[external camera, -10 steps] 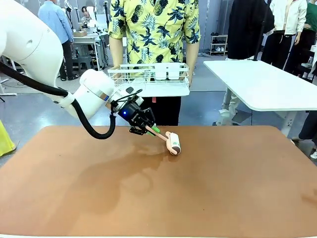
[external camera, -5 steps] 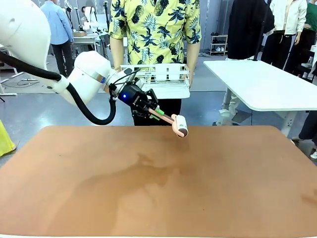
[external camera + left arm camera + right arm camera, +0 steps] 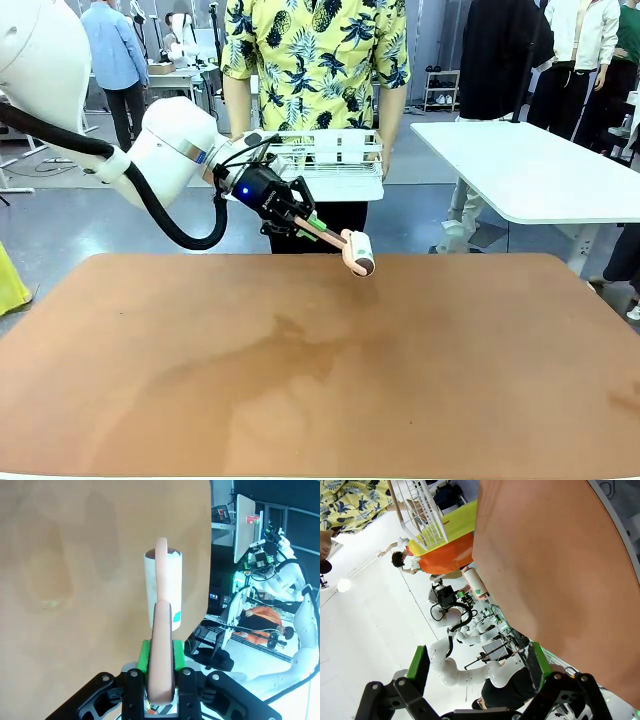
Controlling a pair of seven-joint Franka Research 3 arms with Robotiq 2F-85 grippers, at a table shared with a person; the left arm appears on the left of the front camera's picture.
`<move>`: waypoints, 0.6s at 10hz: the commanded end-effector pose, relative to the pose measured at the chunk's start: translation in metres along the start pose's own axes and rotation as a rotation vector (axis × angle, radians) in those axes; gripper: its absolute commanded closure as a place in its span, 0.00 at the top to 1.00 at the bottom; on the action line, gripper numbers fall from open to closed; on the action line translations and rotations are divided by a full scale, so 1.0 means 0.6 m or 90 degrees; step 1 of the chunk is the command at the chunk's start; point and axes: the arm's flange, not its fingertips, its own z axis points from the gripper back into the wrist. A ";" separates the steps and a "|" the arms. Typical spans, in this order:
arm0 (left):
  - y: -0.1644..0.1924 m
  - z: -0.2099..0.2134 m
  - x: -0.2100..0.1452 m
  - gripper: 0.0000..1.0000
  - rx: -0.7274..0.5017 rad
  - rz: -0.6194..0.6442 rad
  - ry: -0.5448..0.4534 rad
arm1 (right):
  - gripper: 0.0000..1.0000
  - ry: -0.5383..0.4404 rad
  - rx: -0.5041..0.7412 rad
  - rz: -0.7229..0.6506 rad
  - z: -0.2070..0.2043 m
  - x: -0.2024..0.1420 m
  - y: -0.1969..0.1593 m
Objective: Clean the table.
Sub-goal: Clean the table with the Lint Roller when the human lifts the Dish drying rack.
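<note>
Front view, left to right: the left arm point(image 3: 165, 165) enters from the left and reaches toward the far edge of the reddish-brown worktop point(image 3: 420, 380); the left gripper point(image 3: 308, 222) is clenched on the pink handle point(image 3: 328, 236) of a lint roller point(image 3: 358, 258). The roller's long axis slopes from the gripper down and to the right, with the white roll at the low end, pointing right. The roll sits over the far edge of the worktop, and its shadow lies well apart from it (so it appears raised off the surface). Behind the roller a person point(image 3: 315, 60) in a yellow patterned shirt holds a white wire dish rack point(image 3: 325, 158); farther right stands a white table point(image 3: 530, 170).

Left wrist view: the green pads point(image 3: 143, 656) press both sides of the handle; the roll point(image 3: 163, 592) lies in line with the handle, pointing straight away from the gripper, close to the worktop's edge.

Right wrist view: the right gripper point(image 3: 479, 666) is released, its pads wide apart with nothing between them; the worktop fills the right side.
</note>
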 end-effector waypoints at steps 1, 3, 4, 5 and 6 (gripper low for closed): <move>-0.008 0.054 -0.035 0.19 0.007 -0.002 0.033 | 1.00 0.001 -0.003 0.005 0.001 -0.005 0.002; -0.067 0.207 -0.059 0.19 0.103 0.022 0.074 | 1.00 0.001 -0.003 0.005 0.001 -0.005 0.002; -0.089 0.261 -0.083 0.19 0.153 0.006 0.080 | 1.00 0.001 -0.003 0.005 0.001 -0.005 0.002; -0.104 0.308 -0.103 0.19 0.193 0.001 0.051 | 1.00 0.001 -0.003 0.005 0.001 -0.005 0.002; -0.113 0.347 -0.114 0.19 0.237 0.004 0.017 | 1.00 0.001 -0.003 0.005 0.001 -0.005 0.002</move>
